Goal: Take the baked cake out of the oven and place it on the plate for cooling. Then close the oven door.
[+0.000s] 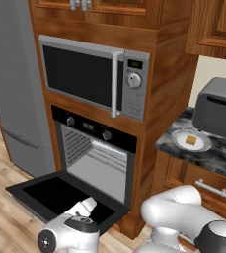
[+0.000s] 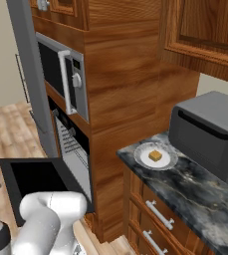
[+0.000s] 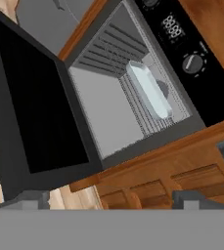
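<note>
The baked cake (image 1: 190, 141) (image 2: 155, 155), a small golden-tan block, sits on the round white plate (image 1: 179, 136) (image 2: 143, 159) on the dark counter to the right of the oven. The black oven (image 1: 92, 129) (image 3: 182, 44) stands with its door (image 1: 55, 195) (image 2: 36, 179) (image 3: 30, 112) folded down flat. My gripper (image 3: 116, 199) is open and holds nothing. It hovers low in front of the door (image 1: 87, 205) and looks into the cavity. A pale baking tray (image 3: 150, 90) rests on the wire rack inside.
A silver microwave (image 1: 90, 74) is built in above the oven. A grey toaster box (image 1: 218, 108) stands behind the plate on the marble counter (image 1: 218, 157). A grey fridge (image 1: 13, 84) is on the left, and wooden drawers (image 1: 210, 185) sit under the counter.
</note>
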